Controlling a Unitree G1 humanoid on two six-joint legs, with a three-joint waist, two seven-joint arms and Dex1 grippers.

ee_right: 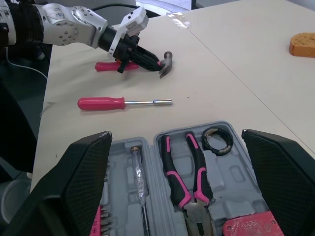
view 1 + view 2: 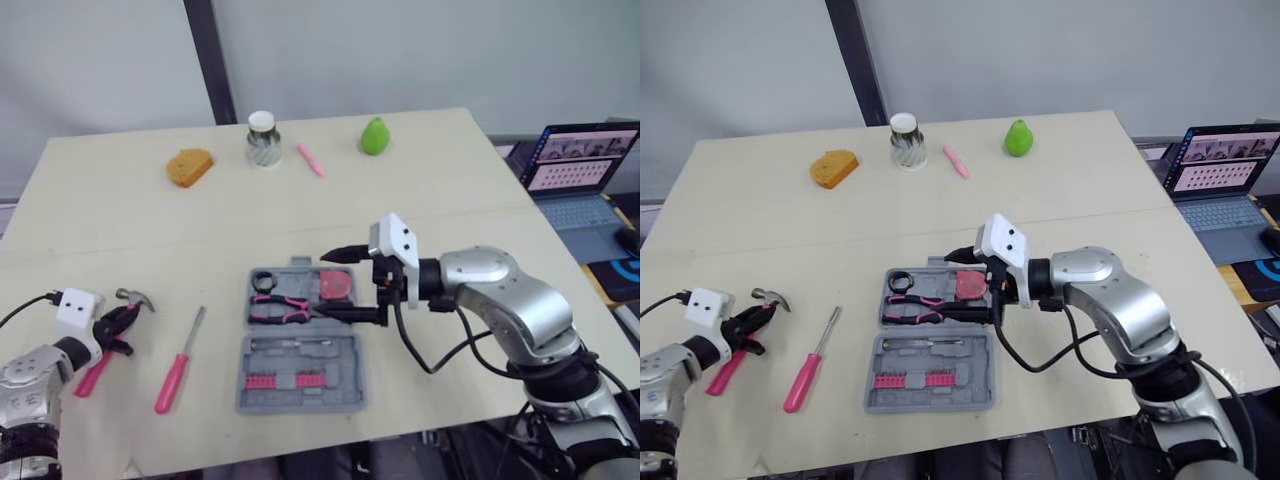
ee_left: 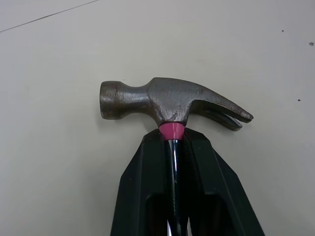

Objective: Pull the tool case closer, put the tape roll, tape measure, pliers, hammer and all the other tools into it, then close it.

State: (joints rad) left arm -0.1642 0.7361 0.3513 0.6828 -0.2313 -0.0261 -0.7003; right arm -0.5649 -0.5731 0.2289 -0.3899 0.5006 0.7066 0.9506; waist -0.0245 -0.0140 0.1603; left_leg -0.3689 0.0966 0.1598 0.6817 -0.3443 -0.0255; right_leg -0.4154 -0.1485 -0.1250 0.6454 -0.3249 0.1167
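The grey tool case [image 2: 300, 385] lies open at the table's front centre. In it are the pink-handled pliers [image 2: 280, 308], a black tape roll [image 2: 264, 281], a red tape measure [image 2: 337, 285] and rows of bits. My right gripper [image 2: 322, 285] hovers open over the case's upper half, with nothing between its fingers [image 1: 78, 187]. At the front left, my left gripper [image 2: 122, 322] is shut on the hammer [image 3: 167, 101] just below its steel head, the pink handle trailing back. A pink screwdriver [image 2: 178, 375] lies on the table between hammer and case.
Along the far side stand an orange sponge-like piece [image 2: 189, 166], a jar [image 2: 263, 138], a pink marker [image 2: 311, 160] and a green pear [image 2: 374, 136]. A laptop [image 2: 580, 165] sits off the table's right edge.
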